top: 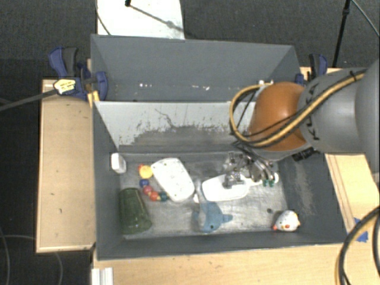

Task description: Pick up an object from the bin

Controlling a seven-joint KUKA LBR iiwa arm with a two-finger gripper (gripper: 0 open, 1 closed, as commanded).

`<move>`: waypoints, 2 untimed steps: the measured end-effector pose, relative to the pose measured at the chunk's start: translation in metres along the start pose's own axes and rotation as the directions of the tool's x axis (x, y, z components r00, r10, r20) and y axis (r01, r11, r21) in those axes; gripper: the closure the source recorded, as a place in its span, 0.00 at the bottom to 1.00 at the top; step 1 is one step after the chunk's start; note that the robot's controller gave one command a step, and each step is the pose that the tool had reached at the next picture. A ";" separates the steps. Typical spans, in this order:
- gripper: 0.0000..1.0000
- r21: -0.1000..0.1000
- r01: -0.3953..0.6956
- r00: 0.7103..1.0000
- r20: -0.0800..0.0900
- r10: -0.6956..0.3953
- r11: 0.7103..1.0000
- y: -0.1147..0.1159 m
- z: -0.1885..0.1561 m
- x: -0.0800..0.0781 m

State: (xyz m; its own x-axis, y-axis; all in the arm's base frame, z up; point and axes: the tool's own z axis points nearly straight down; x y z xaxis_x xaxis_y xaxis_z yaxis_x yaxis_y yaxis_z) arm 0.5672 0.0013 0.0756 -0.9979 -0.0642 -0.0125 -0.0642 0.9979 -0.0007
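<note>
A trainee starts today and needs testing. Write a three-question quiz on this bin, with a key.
1. True or false: the green cup lies at the left of the bin.
2. The gripper is over: A the green cup, B the flat white piece, C a red brick.
3. Fill in: the toy just in front of the flat white piece is coloured ___.
Key: 1 true; 2 B; 3 blue.
</note>
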 end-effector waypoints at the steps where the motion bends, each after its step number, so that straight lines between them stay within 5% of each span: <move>1: 1.00 0.000 0.000 1.000 0.000 0.000 1.000 0.000 0.000 0.000; 2: 1.00 -0.001 0.001 1.000 -0.016 -0.001 1.000 0.001 -0.044 0.000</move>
State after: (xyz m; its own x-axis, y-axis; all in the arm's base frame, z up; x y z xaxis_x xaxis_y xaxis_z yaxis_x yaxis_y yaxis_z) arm 0.5662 0.0024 0.1195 -0.9979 -0.0648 0.0033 -0.0648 0.9979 0.0008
